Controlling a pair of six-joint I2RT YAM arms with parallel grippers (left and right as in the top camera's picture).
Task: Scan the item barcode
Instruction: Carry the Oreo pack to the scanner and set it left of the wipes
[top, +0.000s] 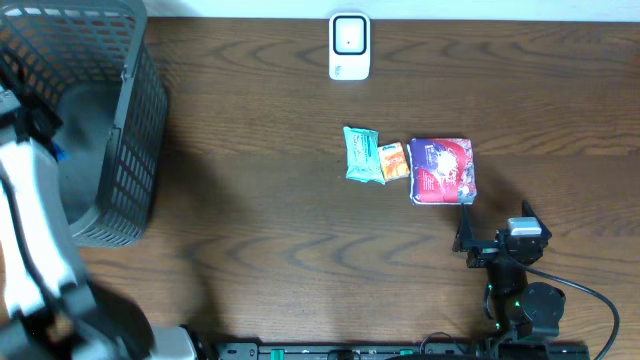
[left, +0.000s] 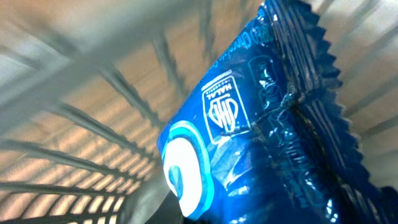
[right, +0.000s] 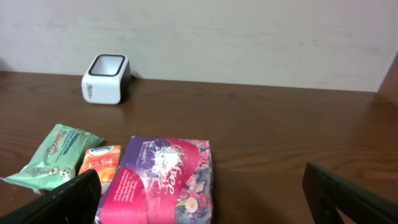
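Note:
A shiny blue packet (left: 261, 137) with a crimped seam and a halal mark fills the left wrist view. My left gripper (top: 42, 128) is shut on it inside the grey mesh basket (top: 130, 150), and the packet hides its jaws. The white barcode scanner (top: 349, 46) stands at the table's far edge, also visible from the right wrist (right: 106, 78). My right gripper (top: 495, 228) hovers open just in front of a pink and purple pack (right: 161, 180), holding nothing.
A green packet (top: 361, 154) and a small orange packet (top: 394, 161) lie side by side left of the pink and purple pack (top: 442, 170). The basket's mesh walls (left: 93, 99) surround the left gripper closely. A pale wall (right: 249, 37) rises behind the table.

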